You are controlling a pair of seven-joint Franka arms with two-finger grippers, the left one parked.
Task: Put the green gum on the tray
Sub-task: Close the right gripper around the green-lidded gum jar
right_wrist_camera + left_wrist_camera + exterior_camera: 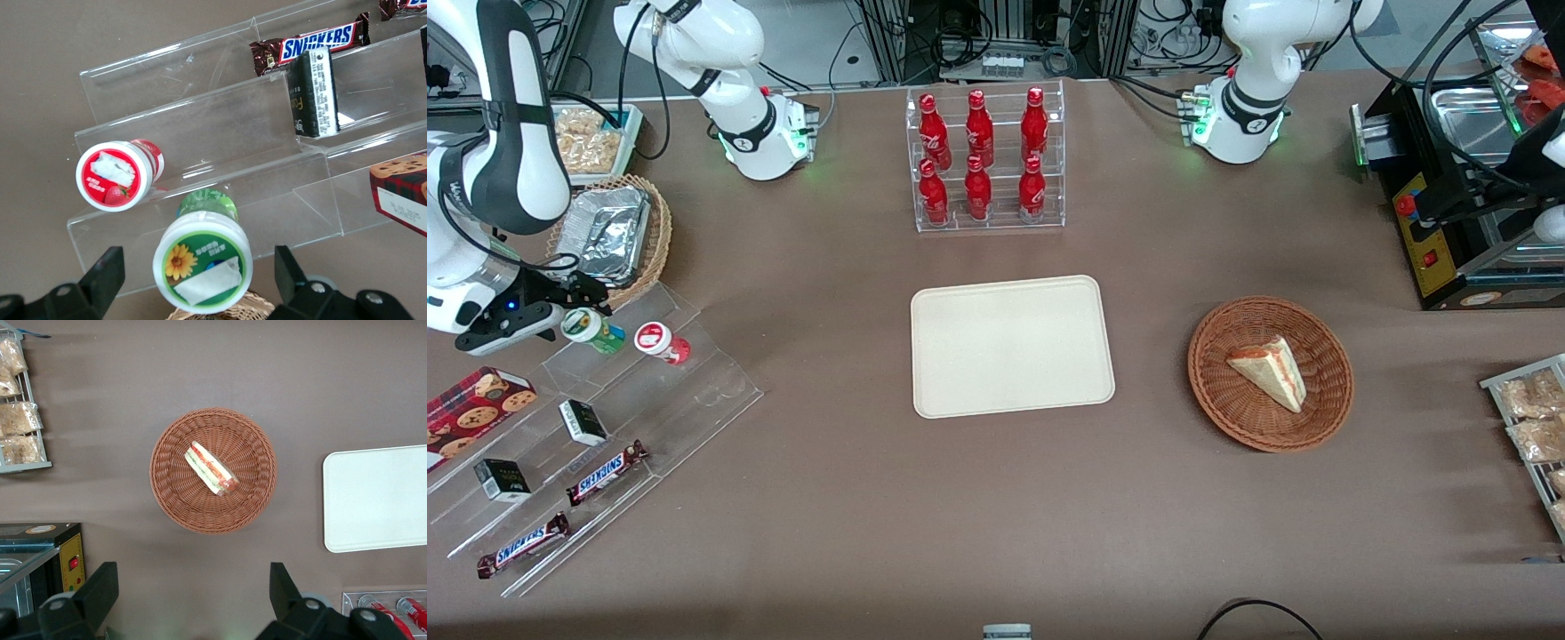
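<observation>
just beside the red bottle [660, 341], green gum [592, 329] sits between open gripper [574, 313] fingers.

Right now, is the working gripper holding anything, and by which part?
Nothing is held. The gripper is open, its fingers apart on either side of the green gum, which lies on the clear display rack beside the red bottle.

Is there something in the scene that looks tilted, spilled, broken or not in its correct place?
Nothing is spilled or broken. The green gum and the red bottle lean on the clear stepped rack, apparently by design. The open gripper straddles the gum; the tray is bare.
</observation>
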